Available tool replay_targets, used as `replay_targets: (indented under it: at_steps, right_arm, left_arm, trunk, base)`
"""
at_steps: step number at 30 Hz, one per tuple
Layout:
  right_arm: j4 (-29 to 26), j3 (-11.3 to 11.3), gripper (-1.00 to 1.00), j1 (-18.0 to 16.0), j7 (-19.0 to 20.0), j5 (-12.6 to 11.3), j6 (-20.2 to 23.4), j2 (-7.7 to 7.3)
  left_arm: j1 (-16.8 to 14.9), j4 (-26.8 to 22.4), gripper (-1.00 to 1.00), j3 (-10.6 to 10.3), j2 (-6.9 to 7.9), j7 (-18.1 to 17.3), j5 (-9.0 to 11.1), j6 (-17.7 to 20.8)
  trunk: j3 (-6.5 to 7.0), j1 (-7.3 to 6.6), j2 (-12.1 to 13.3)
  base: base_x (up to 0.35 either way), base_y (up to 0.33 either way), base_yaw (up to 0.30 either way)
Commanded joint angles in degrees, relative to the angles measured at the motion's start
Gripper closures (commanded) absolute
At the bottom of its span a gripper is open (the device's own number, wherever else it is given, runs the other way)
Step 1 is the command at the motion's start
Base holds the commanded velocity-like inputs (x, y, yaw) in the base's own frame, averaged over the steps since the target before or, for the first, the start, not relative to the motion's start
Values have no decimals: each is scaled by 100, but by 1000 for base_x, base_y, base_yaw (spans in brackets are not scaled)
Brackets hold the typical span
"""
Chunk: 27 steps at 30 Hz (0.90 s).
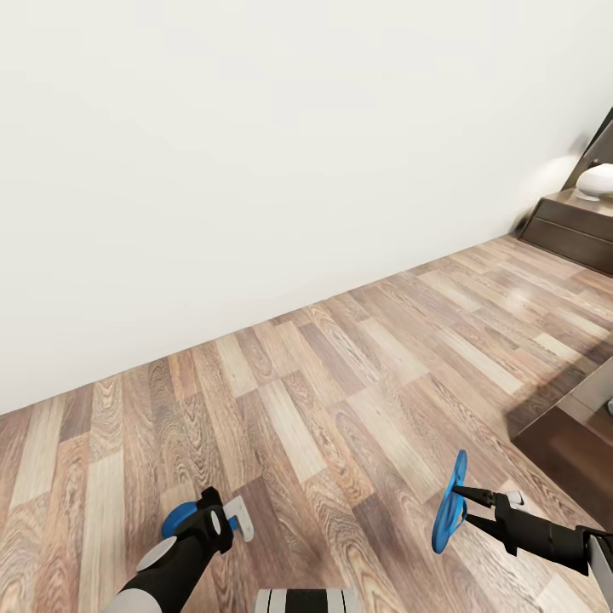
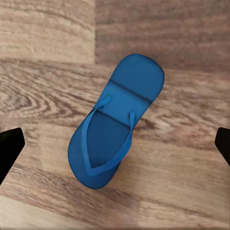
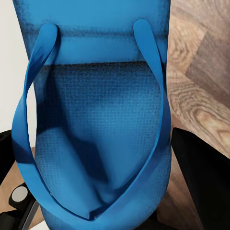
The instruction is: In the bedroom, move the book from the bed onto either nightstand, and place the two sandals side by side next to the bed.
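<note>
One bright blue sandal lies flat on the wood floor, straps up. My left gripper hovers just above it, open, its black fingers spread wide on either side without touching it. The second blue sandal stands on edge above the floor with my right gripper shut on it; its sole and straps sit close between the fingers. The bed shows as a dark brown frame corner at the right. A nightstand stands at the far right by the wall. The book is out of view.
A plain white wall runs diagonally across the back. A white round lamp base sits on the nightstand. Open plank floor stretches between the wall and the bed frame. My base edge shows at the bottom.
</note>
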Motion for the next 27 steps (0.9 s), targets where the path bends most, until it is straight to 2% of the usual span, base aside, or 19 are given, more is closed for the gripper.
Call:
replay_targets:
  at_steps: [1,18,27]
  right_arm:
    - [0,-6,100,-2,-8,-22,42,0]
    - [0,-6,100,-2,-8,-22,42,0]
    - [0,-6,100,-2,-8,-22,42,0]
  left_arm:
    - [0,-12,-100,-10,2,-41,-52,21]
    - [-1,-21,-100,-10,14,-41,-45,15]
    - [0,-21,-100,-10,14,-41,-45,13]
  trunk:
    - [-4,-1,-2]
    - [-4,-1,-2]
    - [-4,-1,-2]
  base:
    - [-9,7,0]
    - [40,57,0]
    - [122,43,0]
